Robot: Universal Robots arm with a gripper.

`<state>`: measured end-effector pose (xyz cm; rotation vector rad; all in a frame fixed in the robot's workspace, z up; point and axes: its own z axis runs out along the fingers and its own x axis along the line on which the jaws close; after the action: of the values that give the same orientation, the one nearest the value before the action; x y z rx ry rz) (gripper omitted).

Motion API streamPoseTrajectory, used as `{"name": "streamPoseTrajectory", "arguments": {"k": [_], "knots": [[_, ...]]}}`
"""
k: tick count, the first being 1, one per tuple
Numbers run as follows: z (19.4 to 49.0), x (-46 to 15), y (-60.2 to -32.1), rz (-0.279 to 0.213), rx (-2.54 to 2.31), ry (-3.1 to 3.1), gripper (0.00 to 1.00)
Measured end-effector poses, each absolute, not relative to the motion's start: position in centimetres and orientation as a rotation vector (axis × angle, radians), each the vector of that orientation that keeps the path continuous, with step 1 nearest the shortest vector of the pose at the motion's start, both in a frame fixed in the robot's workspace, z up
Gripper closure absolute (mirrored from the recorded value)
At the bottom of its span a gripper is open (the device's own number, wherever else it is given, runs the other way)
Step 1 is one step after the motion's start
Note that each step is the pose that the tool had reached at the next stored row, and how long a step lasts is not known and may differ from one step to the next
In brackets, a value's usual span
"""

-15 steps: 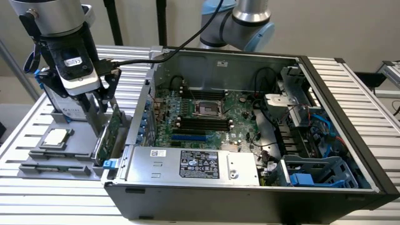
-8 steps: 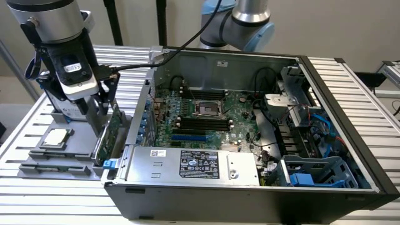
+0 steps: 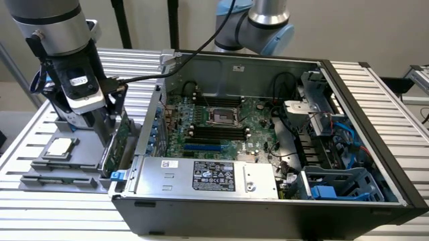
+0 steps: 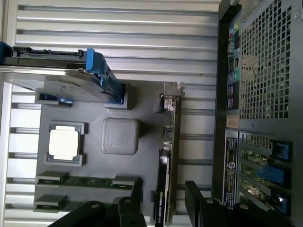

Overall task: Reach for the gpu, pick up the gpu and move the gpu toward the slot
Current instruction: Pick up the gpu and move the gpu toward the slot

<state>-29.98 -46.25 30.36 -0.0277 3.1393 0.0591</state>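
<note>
Left of exterior frame: gripper (image 3: 111, 131) spread open, straddling the gpu (image 3: 124, 133), no clamp yet. Upright on edge in grey holder (image 3: 40, 178), just beside computer case (image 3: 201, 221). Risk from off-centre closing: tilting the card, binding in holder, clipping case wall.

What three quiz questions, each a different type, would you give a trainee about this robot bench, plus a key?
1. Where is the thin green circuit-board card with the silver bracket? A) standing on edge in the grey holder tray; B) plugged into the motherboard; C) lying flat on the table.
2. True or false: the black gripper is open, with one finger on each side of that card.
3. In the exterior view, on which side of the open black computer case is the tray?
Key: 1 A; 2 true; 3 the exterior view's left.
</note>
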Motion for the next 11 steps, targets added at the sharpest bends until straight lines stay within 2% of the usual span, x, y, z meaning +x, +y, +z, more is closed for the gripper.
{"name": "streamPoseTrajectory", "arguments": {"k": [11], "knots": [[28.4,-30.0,-46.2,0.059,-0.016,3.139,0.52]]}}
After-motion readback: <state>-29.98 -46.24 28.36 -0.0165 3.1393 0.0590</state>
